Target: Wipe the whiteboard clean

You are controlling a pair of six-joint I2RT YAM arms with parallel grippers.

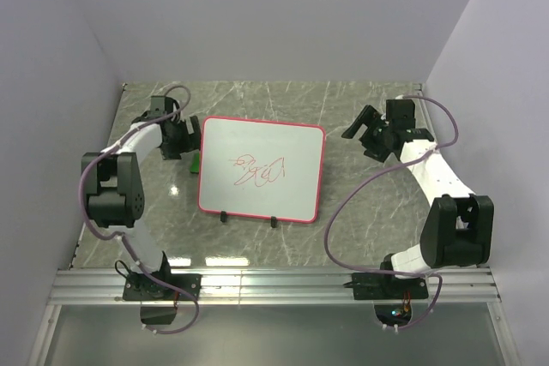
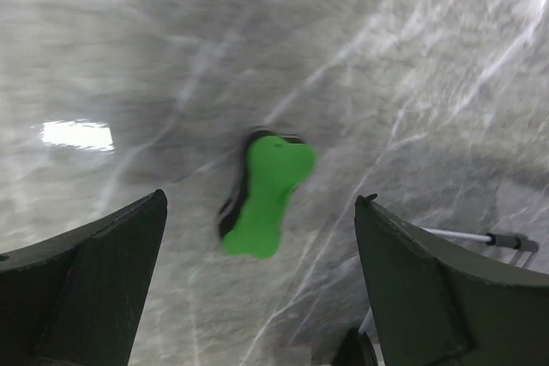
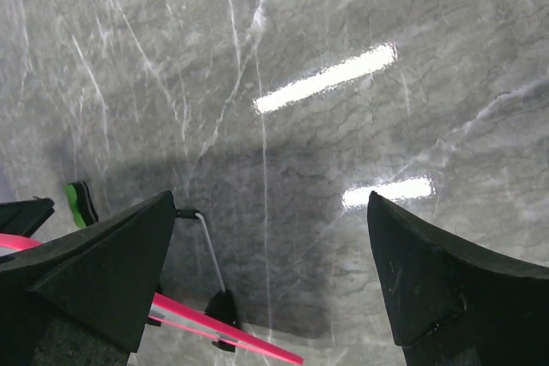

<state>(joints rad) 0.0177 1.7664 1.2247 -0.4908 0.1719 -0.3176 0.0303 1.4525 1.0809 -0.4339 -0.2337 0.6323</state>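
Left wrist: left gripper [image 2: 262, 212] wide open (empty), above green eraser [image 2: 268, 184].

pink-framed white whiteboard [image 1: 262, 169], red scribbles [image 1: 257, 169]; green eraser [image 2: 264, 196].

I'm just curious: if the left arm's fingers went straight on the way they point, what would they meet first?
Most likely the green eraser, lying on the table between the open left fingers; how far off is unclear.
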